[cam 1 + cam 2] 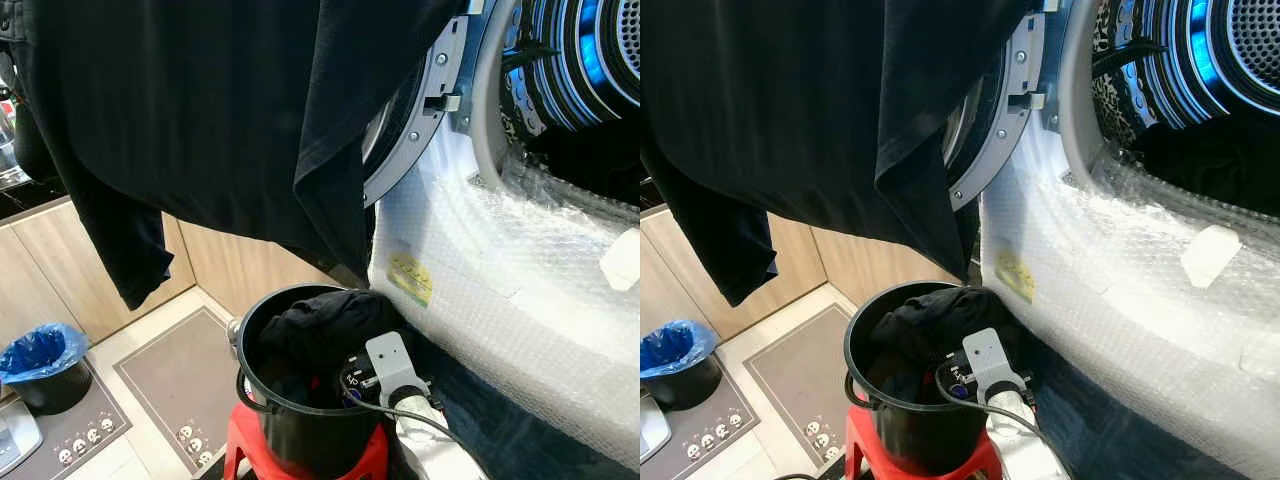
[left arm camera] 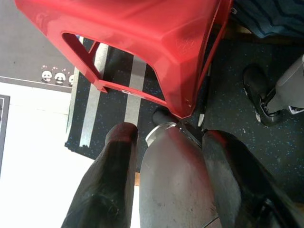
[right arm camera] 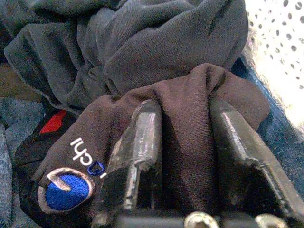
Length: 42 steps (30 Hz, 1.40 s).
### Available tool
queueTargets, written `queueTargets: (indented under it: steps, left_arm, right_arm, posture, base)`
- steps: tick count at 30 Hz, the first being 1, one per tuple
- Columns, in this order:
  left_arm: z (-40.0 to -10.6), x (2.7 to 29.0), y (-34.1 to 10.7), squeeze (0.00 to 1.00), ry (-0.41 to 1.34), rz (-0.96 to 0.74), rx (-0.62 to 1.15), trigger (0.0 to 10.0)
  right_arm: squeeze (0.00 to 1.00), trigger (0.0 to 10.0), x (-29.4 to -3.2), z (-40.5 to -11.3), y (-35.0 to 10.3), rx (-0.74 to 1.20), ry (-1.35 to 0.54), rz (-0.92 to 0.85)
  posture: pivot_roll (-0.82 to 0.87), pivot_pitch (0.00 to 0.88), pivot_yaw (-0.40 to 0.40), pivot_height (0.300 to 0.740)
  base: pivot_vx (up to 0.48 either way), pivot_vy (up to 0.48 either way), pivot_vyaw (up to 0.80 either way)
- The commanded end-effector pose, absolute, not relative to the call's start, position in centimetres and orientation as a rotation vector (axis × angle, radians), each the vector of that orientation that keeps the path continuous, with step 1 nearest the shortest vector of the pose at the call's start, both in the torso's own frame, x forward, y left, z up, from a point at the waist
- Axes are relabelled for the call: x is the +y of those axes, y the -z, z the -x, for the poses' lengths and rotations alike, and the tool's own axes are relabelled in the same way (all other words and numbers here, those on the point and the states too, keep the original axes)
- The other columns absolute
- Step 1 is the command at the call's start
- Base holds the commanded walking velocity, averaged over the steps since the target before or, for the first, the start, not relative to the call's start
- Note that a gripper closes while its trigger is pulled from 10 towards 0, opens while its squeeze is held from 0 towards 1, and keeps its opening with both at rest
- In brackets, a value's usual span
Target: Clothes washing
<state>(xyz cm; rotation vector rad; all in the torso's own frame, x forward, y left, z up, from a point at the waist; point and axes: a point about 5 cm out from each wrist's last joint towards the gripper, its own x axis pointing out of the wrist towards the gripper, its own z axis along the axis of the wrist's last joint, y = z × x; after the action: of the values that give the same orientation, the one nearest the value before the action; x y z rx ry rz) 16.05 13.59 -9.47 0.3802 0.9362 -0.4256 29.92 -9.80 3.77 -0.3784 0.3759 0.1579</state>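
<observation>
A black bucket (image 1: 262, 402) stands on a red stool (image 1: 247, 447) in front of the open washing machine drum (image 1: 585, 60). Dark clothes (image 1: 320, 325) fill the bucket. My right gripper (image 3: 186, 108) reaches into it, open around a fold of a dark garment (image 3: 185, 90) with a blue and white logo; a grey garment (image 3: 142, 42) lies beside it. The right wrist's grey mount (image 1: 388, 365) sits at the bucket's rim. A large black shirt (image 1: 200, 110) hangs across the top, and what holds it is hidden. My left gripper (image 2: 171, 135) hangs open beside the stool (image 2: 156, 42), near the floor.
The washer's round door (image 1: 415, 135) stands open to the left of the drum. Bubble wrap (image 1: 500, 260) covers the machine's front. A bin with a blue liner (image 1: 40, 362) and grey panda-print mats (image 1: 175, 385) lie on the floor at left, below wooden cabinets (image 1: 60, 260).
</observation>
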Motion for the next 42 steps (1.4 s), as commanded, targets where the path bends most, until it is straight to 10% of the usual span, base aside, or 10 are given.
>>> queueTargets:
  steps: [1,24,25,26,27,42]
  left_arm:
    - [-14.3,13.8,10.2,0.00,0.444,-0.382,1.013,10.0]
    - [-15.4,13.9,9.8,0.00,0.439,-0.394,0.997,10.0]
    - [-15.5,13.9,9.8,0.00,0.439,-0.395,0.996,10.0]
    - [-15.6,13.9,9.8,0.00,0.439,-0.396,0.995,10.0]
    - [-15.6,13.9,9.8,0.00,0.440,-0.396,0.994,10.0]
    - [-16.0,14.0,9.6,0.00,0.457,-0.419,0.989,10.0]
  right_arm:
    - [0.00,0.0,-9.7,-30.4,-4.2,0.359,-0.154,0.380]
    - [0.00,0.0,-10.2,-30.4,-6.5,0.212,-0.395,0.322]
    - [0.00,4.7,-10.2,-30.2,-6.9,0.179,-0.442,0.326]
    - [0.00,4.7,-10.2,-30.0,-7.1,0.158,-0.470,0.329]
    - [0.00,10.0,-10.2,-29.9,-7.4,0.150,-0.511,0.299]
    - [0.00,10.0,-11.8,-27.4,-12.3,-0.044,-0.894,0.015]
  posture:
    - [-0.05,0.000,0.004,0.740]
    - [-0.07,0.000,0.017,0.740]
    - [-0.08,0.000,0.021,0.740]
    - [-0.08,0.000,0.021,0.740]
    - [-0.08,0.000,0.022,0.740]
    - [-0.11,0.000,0.049,0.740]
  base:
    - [0.000,0.000,0.00]
    - [0.000,0.000,0.00]
    - [0.000,0.000,0.00]
    - [0.000,0.000,0.00]
    - [0.000,0.000,0.00]
    - [0.000,0.000,0.00]
